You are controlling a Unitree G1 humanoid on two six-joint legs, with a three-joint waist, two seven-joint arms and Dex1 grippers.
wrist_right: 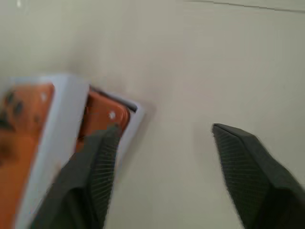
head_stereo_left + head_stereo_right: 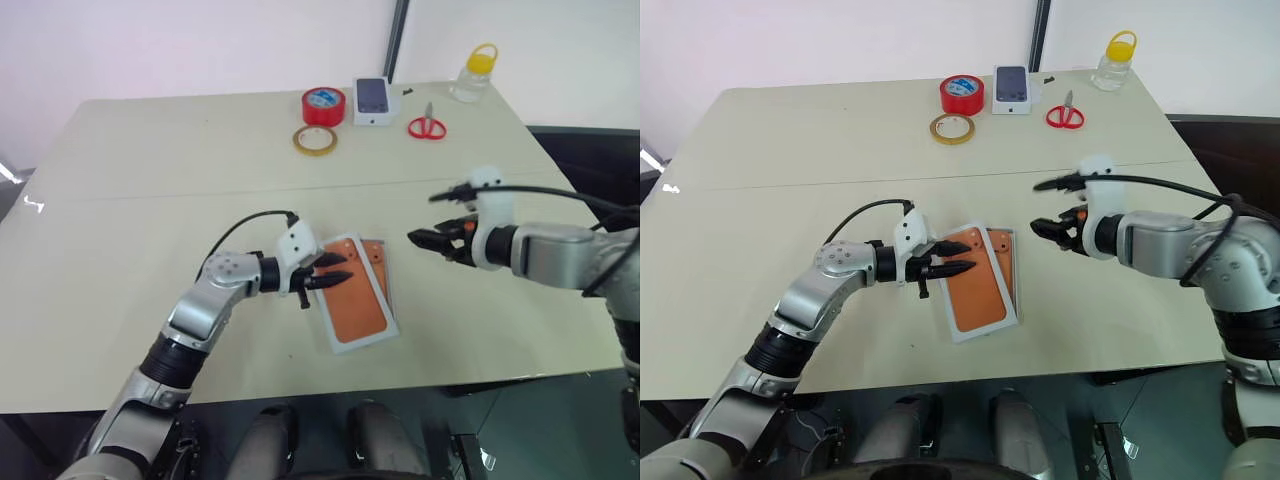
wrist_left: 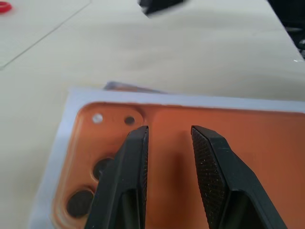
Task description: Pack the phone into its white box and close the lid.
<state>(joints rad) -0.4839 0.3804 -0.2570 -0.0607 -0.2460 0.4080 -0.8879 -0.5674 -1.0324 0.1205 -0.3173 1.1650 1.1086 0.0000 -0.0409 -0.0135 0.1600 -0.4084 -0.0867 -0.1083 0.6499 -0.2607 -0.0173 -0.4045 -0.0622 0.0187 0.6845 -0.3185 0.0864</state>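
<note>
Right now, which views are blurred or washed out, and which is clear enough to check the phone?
Right wrist view: smeared throughout, the phone and white box soft-edged. Left wrist view: phone back fairly clear, lenses readable, table beyond out of focus. Both eye views: wall overexposed, a bright glare spot at the table's left edge, the right claw slightly motion-blurred.

No text, label, brand, number or sign can be read on anything on the table.
</note>
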